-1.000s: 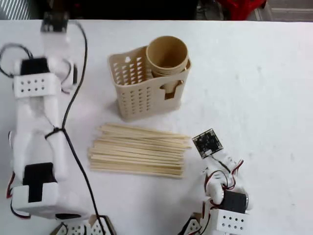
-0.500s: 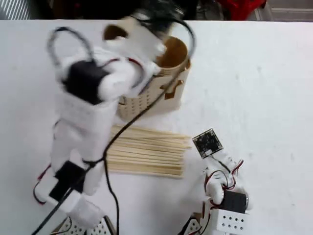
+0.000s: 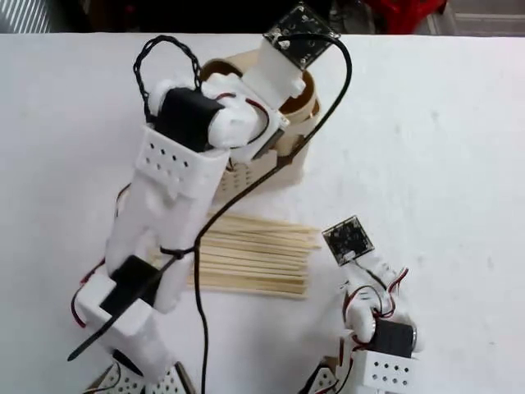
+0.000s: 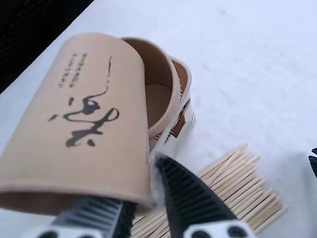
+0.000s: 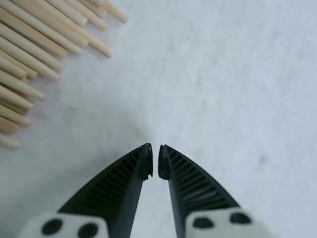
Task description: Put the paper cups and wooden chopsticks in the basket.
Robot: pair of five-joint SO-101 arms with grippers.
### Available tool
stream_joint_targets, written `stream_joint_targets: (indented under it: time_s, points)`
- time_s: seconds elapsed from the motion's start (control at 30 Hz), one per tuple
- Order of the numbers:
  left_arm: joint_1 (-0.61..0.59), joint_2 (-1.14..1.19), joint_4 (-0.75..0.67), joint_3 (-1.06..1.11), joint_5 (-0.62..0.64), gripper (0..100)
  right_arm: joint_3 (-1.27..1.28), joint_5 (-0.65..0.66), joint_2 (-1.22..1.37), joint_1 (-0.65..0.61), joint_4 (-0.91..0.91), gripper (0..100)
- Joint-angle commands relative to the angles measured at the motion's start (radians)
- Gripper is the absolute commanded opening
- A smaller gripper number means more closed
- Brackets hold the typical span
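Note:
My left gripper (image 4: 146,191) is shut on the wall of a tan paper cup (image 4: 84,124), which lies tilted on its side. It hangs just beside the stacked paper cups (image 4: 161,99) standing in the beige slotted basket (image 4: 181,119). From above, the left arm covers most of the basket (image 3: 283,168), with the held cup's rim (image 3: 215,67) and the stacked cups (image 3: 308,98) peeking out. The wooden chopsticks (image 3: 254,254) lie in a flat bundle on the table in front of the basket. My right gripper (image 5: 154,167) is shut and empty, low over bare table beside the chopstick ends (image 5: 34,54).
The white table (image 3: 443,148) stretches open to the right of the basket. The left arm's black cable (image 3: 201,304) loops across the chopsticks' left end. The right arm (image 3: 373,316) sits at the front edge.
The left arm swung from the table's left side across to the basket, taking a paper cup from the stack. The right arm and the chopsticks stayed put.

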Motion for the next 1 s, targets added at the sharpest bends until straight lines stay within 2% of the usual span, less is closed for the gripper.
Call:
stream_joint_targets:
  time_s: [0.0, 0.17, 0.47, 0.7, 0.97]
  points:
    - [0.013, -0.004, -0.003, -0.008, -0.014, 12, 0.008, 0.011, -0.004, -0.007, 0.005, 4.2]
    - [0.013, 0.002, -0.017, -0.008, -0.012, 12, 0.008, 0.011, -0.004, -0.005, 0.005, 4.2]
    - [0.004, -0.004, -0.132, -0.009, -0.009, 12, 0.008, 0.011, -0.004, -0.005, 0.005, 4.2]
    - [0.004, 0.004, -0.273, -0.009, -0.009, 12, 0.008, 0.011, -0.004, -0.005, 0.005, 4.2]
    - [0.005, 0.004, -0.336, -0.003, -0.008, 12, 0.008, 0.009, -0.004, -0.008, 0.005, 4.2]
